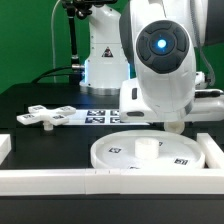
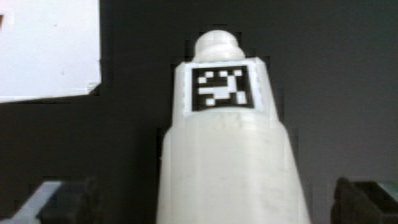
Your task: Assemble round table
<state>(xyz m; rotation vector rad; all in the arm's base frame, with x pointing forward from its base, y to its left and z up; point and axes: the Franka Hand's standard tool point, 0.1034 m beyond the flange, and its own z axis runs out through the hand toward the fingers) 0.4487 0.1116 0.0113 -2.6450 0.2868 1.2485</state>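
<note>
The post point(image 2: 222, 150) is seen in the wrist view: white, with a square tag on its side and a small nub at its far end. It is set lengthwise between the two fingers point(image 2: 54, 200) of the gripper point(image 2: 214, 192), over the black table point(image 2: 338, 90). The jaws are spread wide, and a gap is seen between each finger and the post.

In the exterior view the post is mostly hidden by the arm point(image 1: 160, 60). The arm is bent forward and down, with its wrist lowered just behind the far rim of the disc point(image 1: 120, 155). The disc is laid flat near the front wall point(image 1: 60, 180). The foot point(image 1: 45, 116) is laid well apart from it, at the exterior view's left, beside the marker board point(image 1: 100, 116).
</note>
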